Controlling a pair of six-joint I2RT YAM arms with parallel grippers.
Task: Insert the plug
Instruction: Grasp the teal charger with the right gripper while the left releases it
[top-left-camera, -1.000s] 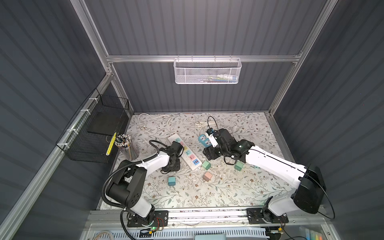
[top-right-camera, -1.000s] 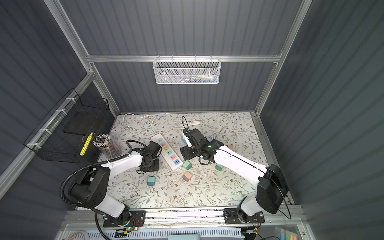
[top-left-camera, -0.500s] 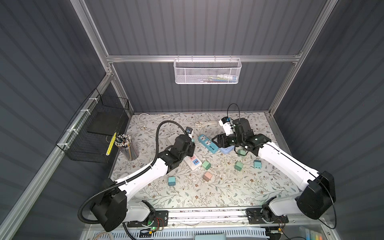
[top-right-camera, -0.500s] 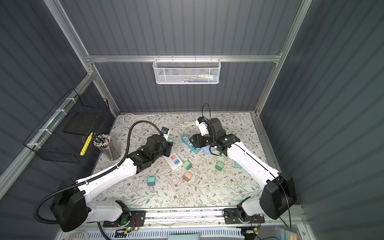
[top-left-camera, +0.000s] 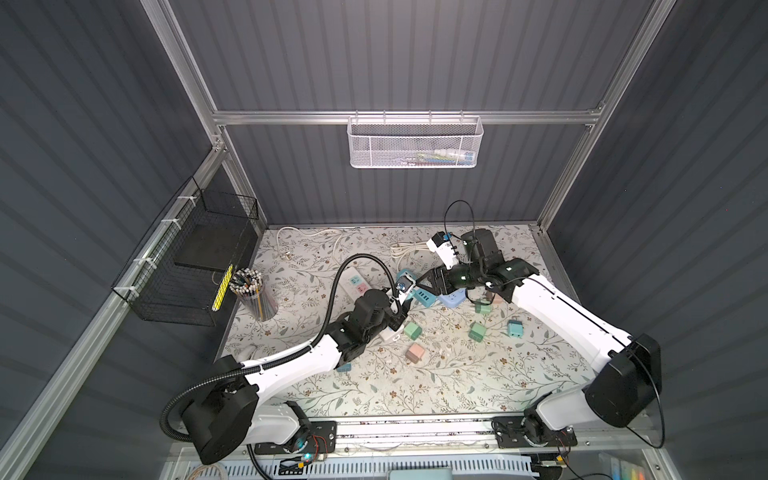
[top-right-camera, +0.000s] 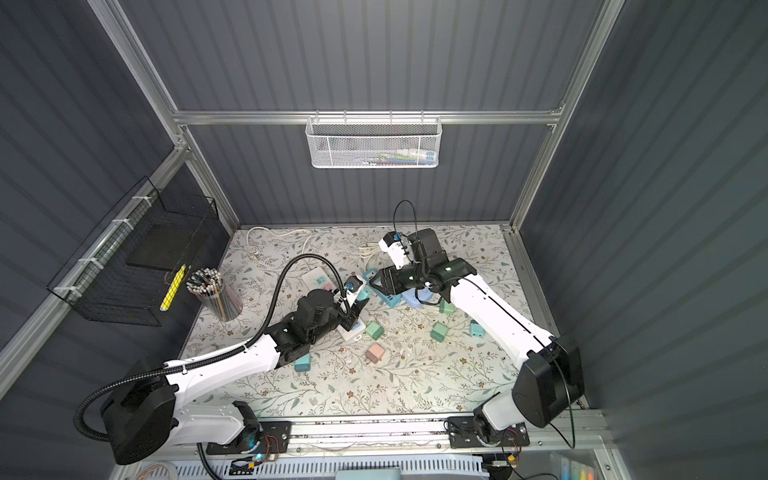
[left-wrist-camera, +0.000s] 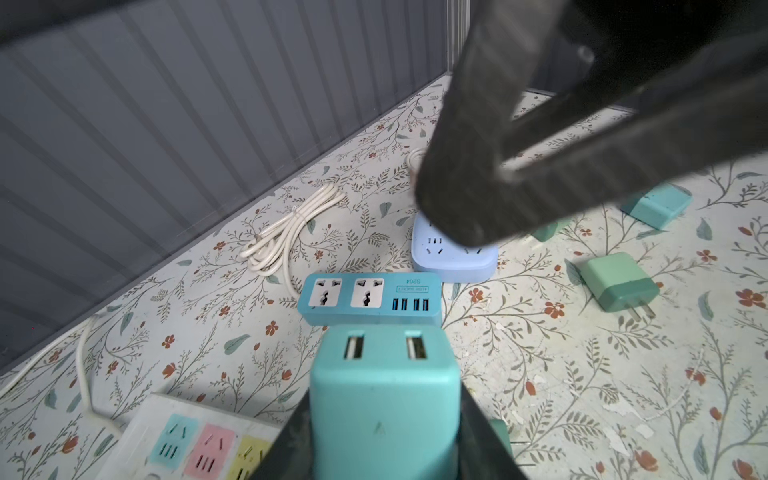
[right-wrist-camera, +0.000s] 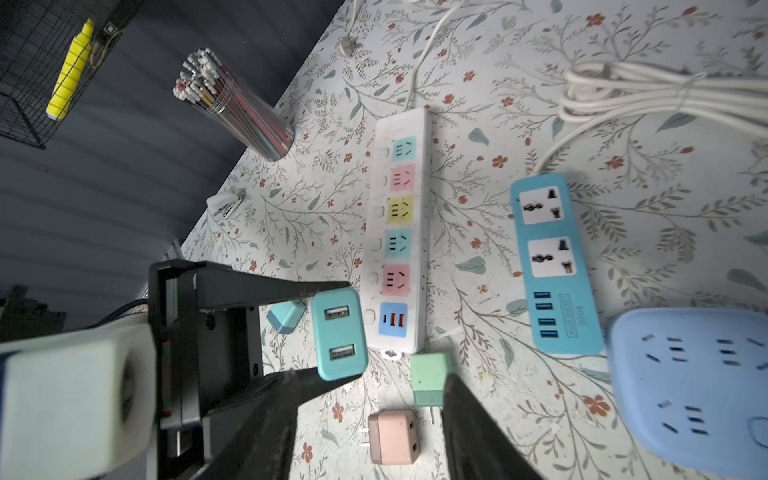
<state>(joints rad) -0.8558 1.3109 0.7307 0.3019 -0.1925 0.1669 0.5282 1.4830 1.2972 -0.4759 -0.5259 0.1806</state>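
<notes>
Pinching the teal plug (left-wrist-camera: 384, 386) by its two flat sides, the left gripper (left-wrist-camera: 386, 440) holds it clear of the worktop (top-left-camera: 457, 374), near the USB end of the white power strip (right-wrist-camera: 399, 232). The face with the two USB ports points upward. The prongs are hidden, since they sit on the underside, opposite the ports.

The right gripper (top-left-camera: 430, 282) hangs close by over the blue strip (right-wrist-camera: 557, 266), its jaws spread and empty.

The plug looks like a small, hard plastic block: light, stiff, and smooth enough to twist or slide in a loose pinch. The broad flat sides are the best place to take hold, around the middle of the body, leaving the prong end free. Seating it in a socket will likely need a firm, straight push, so the grip should resist the body rocking. The thin metal prongs are the weak part, and meeting the slots at a tilt could bend them.
</notes>
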